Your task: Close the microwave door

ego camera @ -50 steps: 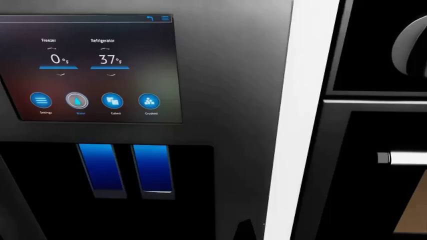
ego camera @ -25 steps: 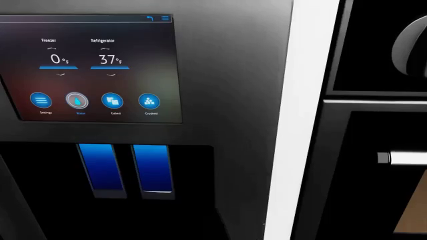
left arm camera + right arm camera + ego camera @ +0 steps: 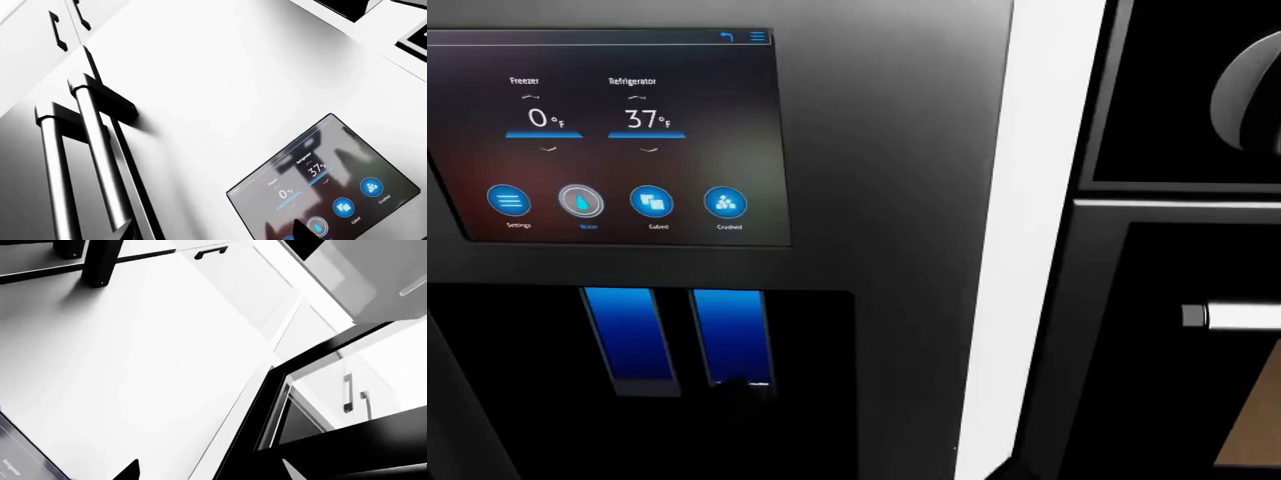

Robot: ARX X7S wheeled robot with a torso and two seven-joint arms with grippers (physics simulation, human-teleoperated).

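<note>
Left gripper (image 3: 215,232) of mine is spread wide, its dark tips over the grey fridge door with touchscreen (image 3: 881,150). Right of that fridge door, past a white cabinet strip (image 3: 1014,250), my right gripper (image 3: 208,472) is likewise parted before the glossy black microwave door (image 3: 347,440), which stands angled out. Below it, right of the fridge door, sits the black oven's silver bar handle (image 3: 1234,317).

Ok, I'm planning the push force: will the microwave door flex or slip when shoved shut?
The microwave door looks like a rigid framed panel, so it probably swings as one piece rather than flexing. Its glossy face may be slippery, so a square push seems safer.
</note>
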